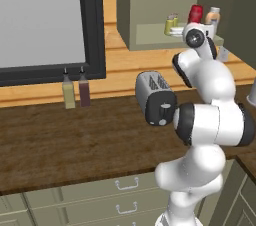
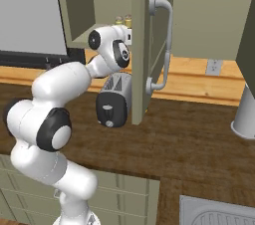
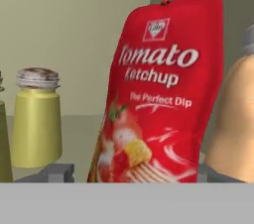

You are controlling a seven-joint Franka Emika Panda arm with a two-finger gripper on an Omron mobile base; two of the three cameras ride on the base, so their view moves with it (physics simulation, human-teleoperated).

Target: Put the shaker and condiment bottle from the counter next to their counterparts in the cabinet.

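Brown tabletop [image 1: 75, 140] runs under the open cabinet [image 1: 150, 0], where the condiment bottle [image 1: 195, 13] stands on the shelf beside the peach bottle [image 1: 213, 16]; an arm nudge could tip it

From the right, its door [image 2: 142, 45] hides the tool

Up close, the leaning condiment bottle sits between the fingertips [image 3: 57, 172], close beside the peach bottle; whether the tool pinches it I cannot tell
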